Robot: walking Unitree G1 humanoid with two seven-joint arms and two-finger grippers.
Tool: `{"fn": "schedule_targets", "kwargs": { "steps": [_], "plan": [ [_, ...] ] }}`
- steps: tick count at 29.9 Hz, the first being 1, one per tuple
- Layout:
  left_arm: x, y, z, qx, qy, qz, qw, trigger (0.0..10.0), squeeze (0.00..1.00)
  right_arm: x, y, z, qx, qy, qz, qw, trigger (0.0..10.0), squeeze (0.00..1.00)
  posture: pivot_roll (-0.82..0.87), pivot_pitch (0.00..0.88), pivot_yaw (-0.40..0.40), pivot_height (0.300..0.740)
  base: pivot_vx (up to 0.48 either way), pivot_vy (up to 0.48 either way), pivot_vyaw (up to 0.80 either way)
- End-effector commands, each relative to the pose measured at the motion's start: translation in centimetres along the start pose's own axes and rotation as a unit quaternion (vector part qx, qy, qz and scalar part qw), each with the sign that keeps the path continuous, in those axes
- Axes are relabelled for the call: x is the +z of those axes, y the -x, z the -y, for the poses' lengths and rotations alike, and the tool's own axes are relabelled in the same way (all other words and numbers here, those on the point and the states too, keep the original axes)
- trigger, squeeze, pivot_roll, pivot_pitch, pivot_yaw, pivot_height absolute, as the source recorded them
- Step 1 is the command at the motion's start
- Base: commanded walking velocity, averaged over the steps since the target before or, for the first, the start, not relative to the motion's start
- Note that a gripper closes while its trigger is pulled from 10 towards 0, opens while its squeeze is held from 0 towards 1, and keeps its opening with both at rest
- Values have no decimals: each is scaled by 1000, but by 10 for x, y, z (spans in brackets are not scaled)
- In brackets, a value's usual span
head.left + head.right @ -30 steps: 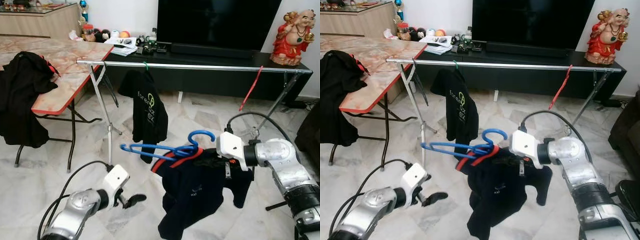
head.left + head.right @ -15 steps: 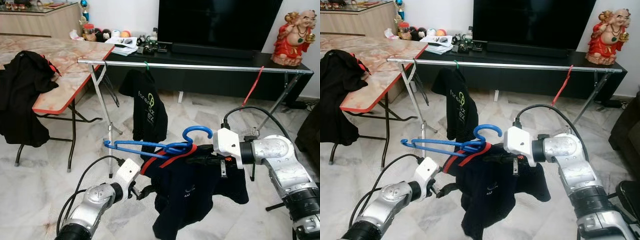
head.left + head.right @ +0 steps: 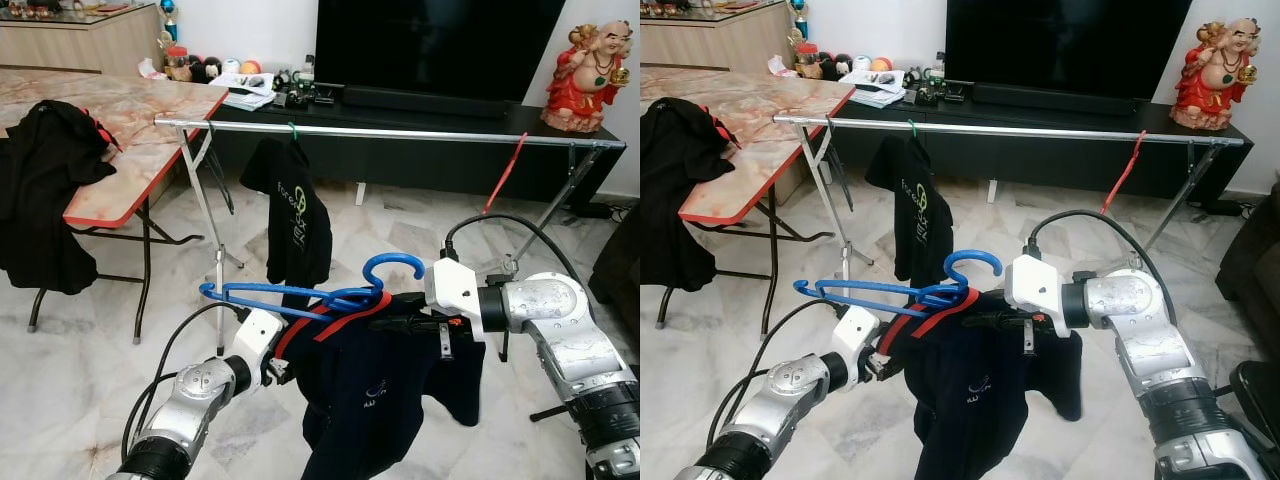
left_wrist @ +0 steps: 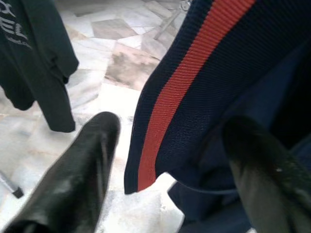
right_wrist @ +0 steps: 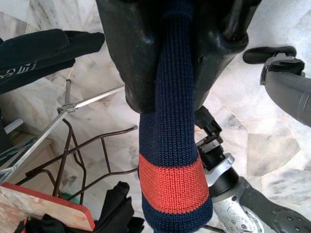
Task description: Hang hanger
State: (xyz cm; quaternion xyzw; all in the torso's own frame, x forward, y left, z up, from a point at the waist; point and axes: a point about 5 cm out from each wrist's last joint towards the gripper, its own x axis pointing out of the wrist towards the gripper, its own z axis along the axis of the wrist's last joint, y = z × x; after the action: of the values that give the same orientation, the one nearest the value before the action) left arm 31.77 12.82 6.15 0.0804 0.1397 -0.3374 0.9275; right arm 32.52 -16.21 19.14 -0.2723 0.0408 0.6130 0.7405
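Fingertips of right gripper (image 3: 392, 322) hidden in navy shirt (image 3: 375, 385) collar, clenched on it, blue hanger (image 3: 300, 297) at frame centre, left gripper (image 4: 170, 165) spread wide around shirt's red-striped edge, lower centre.

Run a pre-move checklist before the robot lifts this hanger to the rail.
1. Right gripper shut on the navy shirt: ok.
2. Left gripper open astride the shirt's red-striped edge, not yet holding: not ok.
3. Blue hanger seated inside the shirt: not ok; its left end sticks out bare.
4. Hook points upward: ok.
5. Free stretch on the rail between the hung black shirt and the red hanger: ok.
6. Hanger firmly held: cannot tell.
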Motion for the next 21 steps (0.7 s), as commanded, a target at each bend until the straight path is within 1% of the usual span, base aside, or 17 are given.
{"fn": "schedule_targets", "kwargs": {
  "steps": [1,6,8,21],
  "plan": [
    [2,0,-1,-7,4,12,1000,0,0,6,0,1,-6,8,10,1000,0,0,19,0,-75,740,0,0,0],
    [2,1,0,-19,7,11,1000,0,0,5,0,2,-7,6,9,1000,0,0,19,0,-74,740,0,0,0],
    [1,1,4,-39,9,10,999,0,0,3,-1,1,-8,3,9,1000,0,0,22,0,-74,740,0,0,0],
    [1,2,5,-47,11,11,999,0,0,0,-3,2,-11,-3,7,1000,0,0,27,0,-73,740,0,0,0]
  ]
}}
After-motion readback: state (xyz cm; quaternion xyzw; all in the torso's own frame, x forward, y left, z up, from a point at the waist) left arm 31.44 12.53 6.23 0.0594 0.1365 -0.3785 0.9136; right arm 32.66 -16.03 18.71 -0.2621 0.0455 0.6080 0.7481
